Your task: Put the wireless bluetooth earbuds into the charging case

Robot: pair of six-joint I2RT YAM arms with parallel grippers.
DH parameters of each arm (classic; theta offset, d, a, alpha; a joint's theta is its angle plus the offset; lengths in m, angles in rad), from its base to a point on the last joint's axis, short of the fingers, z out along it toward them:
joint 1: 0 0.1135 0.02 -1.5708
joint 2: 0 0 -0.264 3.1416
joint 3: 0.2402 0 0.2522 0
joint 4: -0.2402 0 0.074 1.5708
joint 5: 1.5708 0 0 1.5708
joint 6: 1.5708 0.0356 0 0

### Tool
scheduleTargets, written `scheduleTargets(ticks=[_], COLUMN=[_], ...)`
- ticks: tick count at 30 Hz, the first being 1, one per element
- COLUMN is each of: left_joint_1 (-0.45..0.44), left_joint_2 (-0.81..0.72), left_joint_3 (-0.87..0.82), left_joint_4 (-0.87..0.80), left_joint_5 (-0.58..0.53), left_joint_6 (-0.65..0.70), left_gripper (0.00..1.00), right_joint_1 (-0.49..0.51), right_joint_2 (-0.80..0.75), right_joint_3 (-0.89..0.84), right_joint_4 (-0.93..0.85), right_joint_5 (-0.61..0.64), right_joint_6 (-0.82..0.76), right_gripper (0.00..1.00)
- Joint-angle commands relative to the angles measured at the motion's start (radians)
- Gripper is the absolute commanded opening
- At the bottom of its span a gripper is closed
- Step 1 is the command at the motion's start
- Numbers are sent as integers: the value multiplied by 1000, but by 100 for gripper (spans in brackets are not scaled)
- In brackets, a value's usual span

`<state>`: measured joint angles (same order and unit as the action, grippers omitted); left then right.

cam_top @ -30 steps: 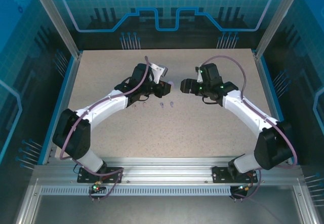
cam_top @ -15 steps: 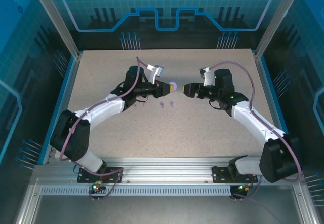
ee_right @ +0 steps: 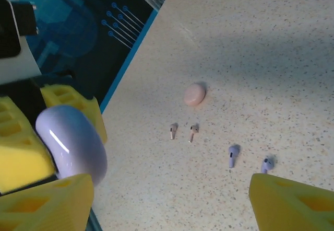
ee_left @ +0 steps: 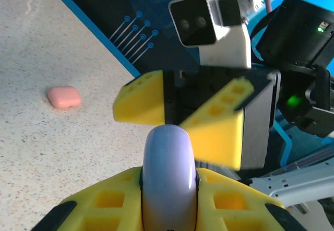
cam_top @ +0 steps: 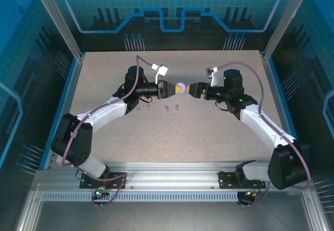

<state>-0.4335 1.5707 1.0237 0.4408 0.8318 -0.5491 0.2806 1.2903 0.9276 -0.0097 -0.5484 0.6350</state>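
Nearest the bases: bare table (cam_top: 209, 142) on the base side of both pincers, wide room there. Further out, four earbuds in a loose row on the surface, lower than the pincers and to their base side. The pale pink pair (ee_right: 173, 131) lies close together by the left wrist, the purple pair (ee_right: 233, 155) below the left pincer's tips; all lie free, none touching. A pale pink case (ee_right: 194, 93) sits just past the pink pair, on the side away from the right pincer. Above the row, the pincers meet tip to tip over mid-table, raised off the surface. Left pincer (ee_left: 168, 186) is clamped on the purple charging case (ee_left: 168, 152), whose rounded end sticks out toward the right pincer (ee_left: 175, 117). Right pincer's jaws are spread wide; the case end sits at their mouth, just beside one fingertip, contact not discernible. A salmon-pink case (ee_left: 63, 96) rests beyond the right pincer, short of the blue side trim (cam_top: 275, 90). The far edge is well apart from both pincers, open surface between. Left arm (cam_top: 99, 116) and right arm (cam_top: 261, 124): elbows out to the sides, forearms angled inward, wrists turned so the pincers point at each other, roughly level.
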Motion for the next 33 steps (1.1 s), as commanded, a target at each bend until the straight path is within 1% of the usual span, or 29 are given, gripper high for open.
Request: scheduleTargets(ticks=[1,2,4,7,9,13,19,27,30,31,33], left_joint_1=[4,3,3,3,3,3,4,3,3,3,4], left_joint_2=[-5,-2,-1,0,2,1,0,-2,-3,-3,-3], left_joint_3=[17,21,24,22,24,25,26,28,28,26,24], left_joint_4=[29,23,13,2,-5,-6,-5,-11,-11,-11,-13], left_joint_5=[77,85,92,95,93,86,76,60,58,58,55], left_joint_6=[-20,-18,-11,-1,7,17,27,46,49,51,54], left_gripper=[0,0,0,0,0,0,0,0,0,0,0], right_joint_1=[11,26,62,130,171,218,257,306,323,325,330], right_joint_2=[-9,-16,-29,-36,-31,-7,30,70,82,86,91], right_joint_3=[30,36,46,91,117,159,216,244,258,261,263], right_joint_4=[66,44,29,-66,-115,-174,-231,-238,-244,-246,-245], right_joint_5=[81,129,195,315,371,442,485,510,520,522,523], right_joint_6=[236,293,374,463,526,604,634,696,705,709,716], right_gripper=[86,89,90,91,92,91,87,81,76,73,63])
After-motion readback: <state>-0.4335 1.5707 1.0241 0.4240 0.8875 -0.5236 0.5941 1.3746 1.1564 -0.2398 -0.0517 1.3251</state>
